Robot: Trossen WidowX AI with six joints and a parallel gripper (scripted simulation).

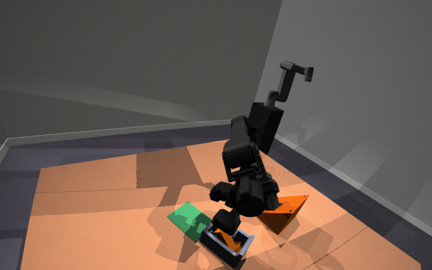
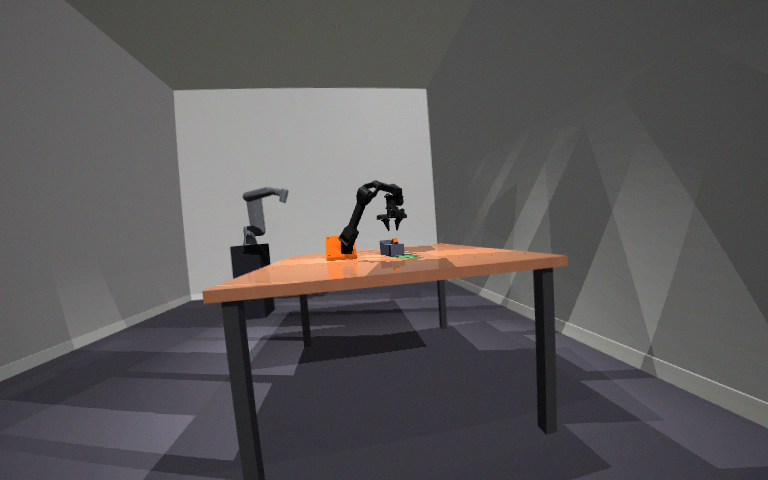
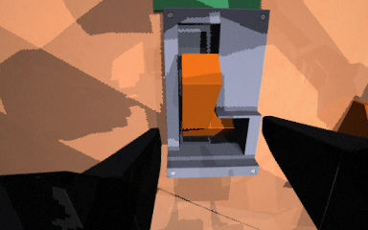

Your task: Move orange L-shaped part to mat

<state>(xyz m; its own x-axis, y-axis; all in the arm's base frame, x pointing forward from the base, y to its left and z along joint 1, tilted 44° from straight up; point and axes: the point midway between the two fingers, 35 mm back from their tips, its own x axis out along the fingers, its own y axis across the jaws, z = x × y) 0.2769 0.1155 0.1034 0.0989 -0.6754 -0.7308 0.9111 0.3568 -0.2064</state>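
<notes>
The orange L-shaped part (image 1: 224, 237) (image 2: 395, 241) (image 3: 201, 105) is tilted in the grey tray (image 1: 217, 251) (image 2: 391, 249) (image 3: 240, 72). Its end nearer the green mat (image 1: 188, 211) (image 2: 406, 256) (image 3: 206, 5) is raised, and its L-shaped end is low in the pocket. The mat lies flat beside the tray. My gripper (image 2: 392, 230) (image 3: 211, 129) is open and empty, pointing down above the tray. In the wrist view its fingertips stand to the left and right of the tray's lower half. The arm partly hides the tray in the top view.
An orange wedge-shaped block (image 1: 277, 219) (image 2: 334, 247) (image 3: 356, 122) stands at the arm's base. A second, grey arm (image 1: 286, 82) (image 2: 256, 212) stands on a black pedestal (image 1: 265, 124) (image 2: 249, 271) beyond the table edge. The tray's walls surround the pocket.
</notes>
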